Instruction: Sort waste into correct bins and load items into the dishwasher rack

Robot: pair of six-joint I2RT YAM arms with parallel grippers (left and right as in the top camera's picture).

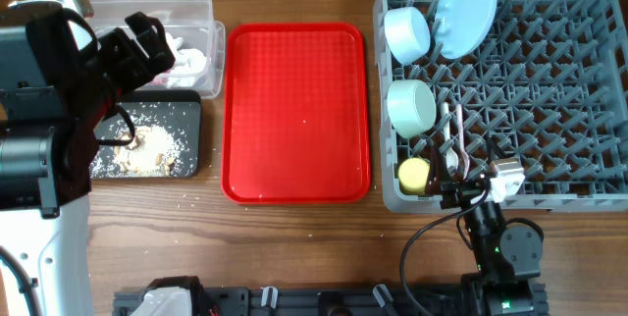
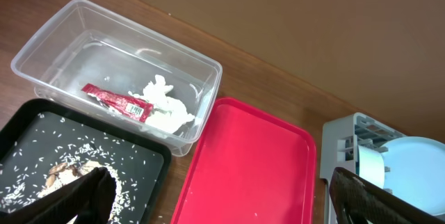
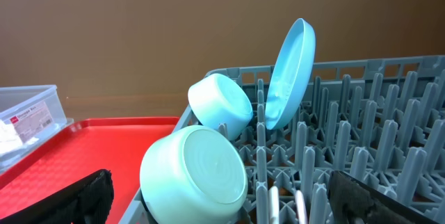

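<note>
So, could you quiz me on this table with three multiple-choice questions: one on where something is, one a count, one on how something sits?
1. Where is the wrapper? A black tray; B tub; C red tray.
2. How many bowls are in the rack? A one; B two; C four.
3. How does the plate sit? A flat on the table; B face down on the red tray; C on edge in the rack.

Answers:
1 B: it lies in the clear tub beside the tissue.
2 B: there is a blue bowl and a mint bowl, and no others.
3 C: it stands on its edge, leaning, among the pegs.
</note>
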